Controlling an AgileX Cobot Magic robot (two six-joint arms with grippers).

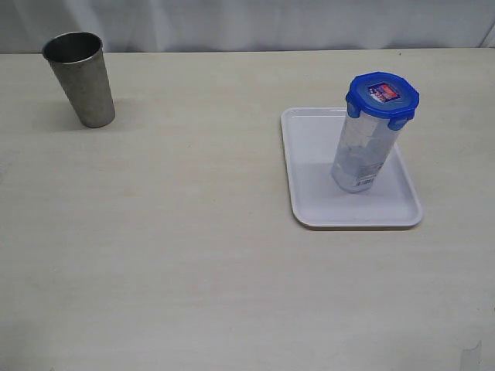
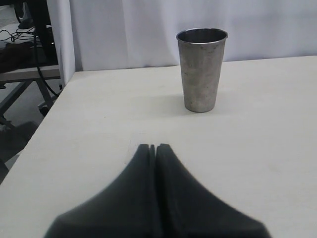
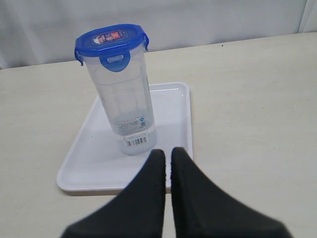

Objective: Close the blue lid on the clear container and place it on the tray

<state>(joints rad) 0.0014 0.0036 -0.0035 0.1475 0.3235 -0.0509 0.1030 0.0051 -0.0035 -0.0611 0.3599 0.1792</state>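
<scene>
The container (image 1: 360,158), capped by the lid (image 1: 382,96), is pictured upright on the tray (image 1: 309,154). The left gripper (image 2: 152,147) and right gripper (image 3: 168,152) are shown pressed together, empty. Light, stiff, slick and tall, it is judged best gripped mid-body.

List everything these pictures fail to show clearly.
Print on the label of the blue lid: too small to read, exterior and right wrist views.
Digits on the barcode sticker of the container: too small, right wrist view.
Inside of the cup: hidden by its own wall, left wrist view.
Near rim of the tray: partly covered by the right fingers, right wrist view.
</scene>
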